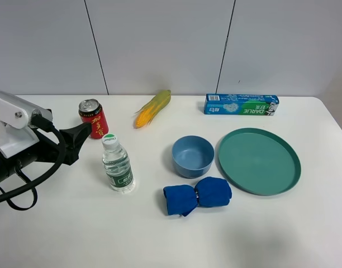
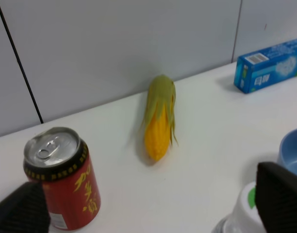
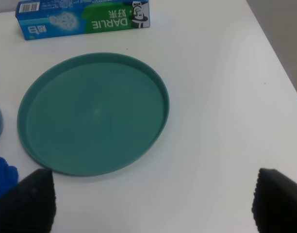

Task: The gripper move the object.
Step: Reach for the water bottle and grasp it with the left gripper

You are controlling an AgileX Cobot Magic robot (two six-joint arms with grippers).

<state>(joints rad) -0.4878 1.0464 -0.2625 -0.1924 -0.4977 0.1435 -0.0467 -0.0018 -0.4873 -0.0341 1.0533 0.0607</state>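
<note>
The clear water bottle with a white cap and green label stands upright on the white table, left of centre. My left gripper is open and empty, just left of the bottle and in front of the red can, touching neither. In the left wrist view the gripper shows two black fingertips spread wide, and only the bottle's cap shows beside the other finger. My right gripper is open and empty and is out of the exterior high view.
A red soda can stands behind the bottle. A corn cob lies at the back. A blue bowl, a blue cloth, a green plate and a toothpaste box lie to the right. The plate lies ahead of the right gripper.
</note>
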